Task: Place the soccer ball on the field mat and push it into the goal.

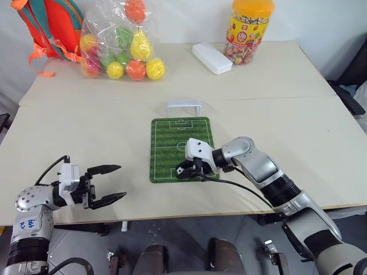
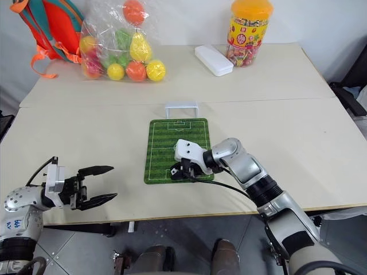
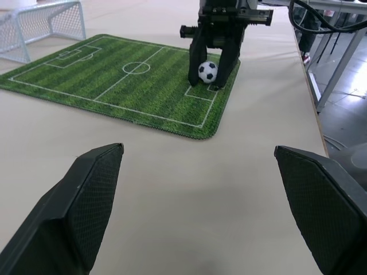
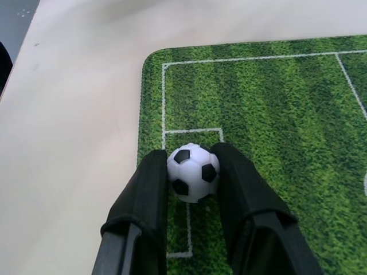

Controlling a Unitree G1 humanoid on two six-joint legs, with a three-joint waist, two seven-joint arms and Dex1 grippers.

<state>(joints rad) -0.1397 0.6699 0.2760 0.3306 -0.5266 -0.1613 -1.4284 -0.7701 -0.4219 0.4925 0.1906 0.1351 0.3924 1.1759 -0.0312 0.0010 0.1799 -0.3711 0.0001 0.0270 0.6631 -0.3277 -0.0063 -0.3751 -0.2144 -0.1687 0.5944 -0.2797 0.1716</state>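
1. Nearest, the left gripper [image 1: 109, 183] hovers over bare table [image 1: 69, 137] left of the field mat [image 1: 181, 148], fingers spread wide, holding nothing.
2. On the mat's near end, the right gripper [image 4: 192, 172] has the soccer ball [image 4: 193, 172] between both fingers, touching it, ball low over the turf.
3. Beyond the far edge stands the goal [image 1: 183, 106].

left pincer [image 1: 112, 183] is hovering level with fingers spread wide; right pincer [image 4: 194, 172] is angling down, fingers pinching together.
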